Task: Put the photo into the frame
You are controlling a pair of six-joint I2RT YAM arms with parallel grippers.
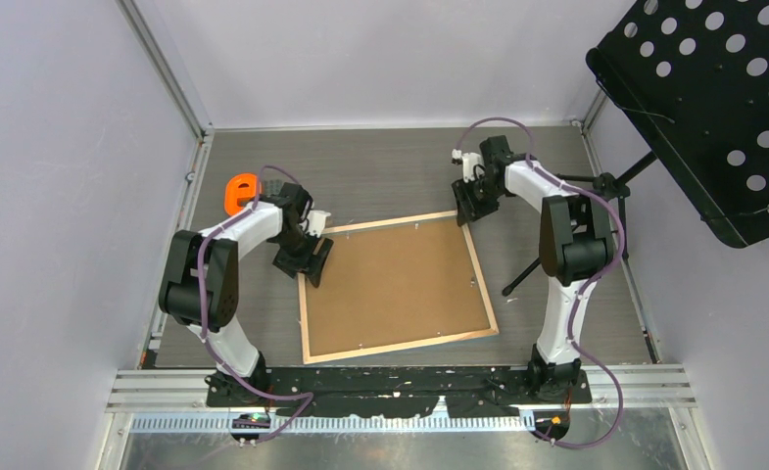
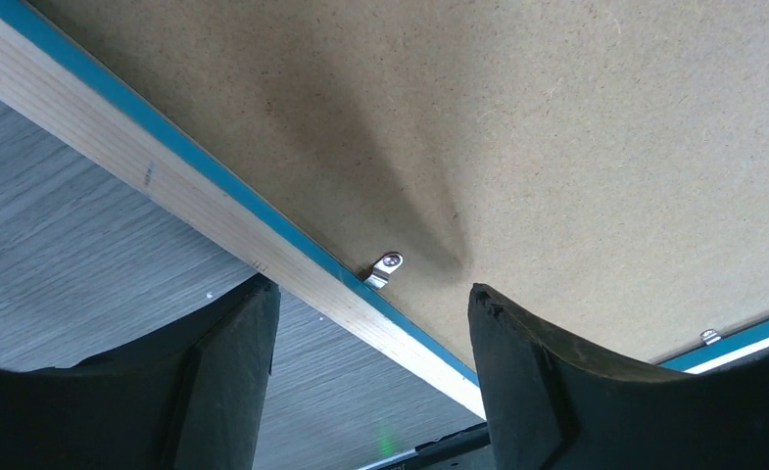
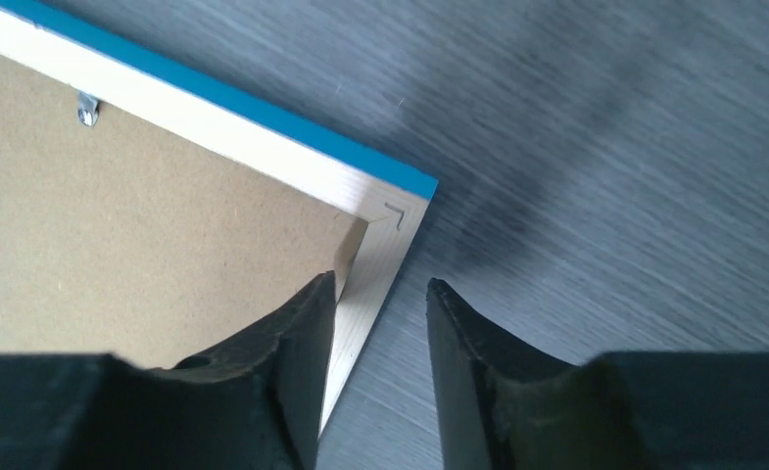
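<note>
The frame (image 1: 400,347) lies face down in the middle of the table, light wood back up, with thin blue edges. A plain brown backing board (image 1: 395,284) fills it. The photo is hidden. My left gripper (image 1: 312,266) is open and straddles the frame's left rail (image 2: 214,220), one finger over the table and one over the board (image 2: 556,147), near a metal clip (image 2: 385,266). My right gripper (image 1: 466,211) is open at the frame's far right corner (image 3: 390,211), one finger over the board (image 3: 116,245) and one over the table.
An orange object (image 1: 241,191) sits at the back left behind the left arm. A black perforated music stand (image 1: 713,108) overhangs the right side, and one leg (image 1: 522,274) reaches the table beside the frame. Walls close in the left, back and right.
</note>
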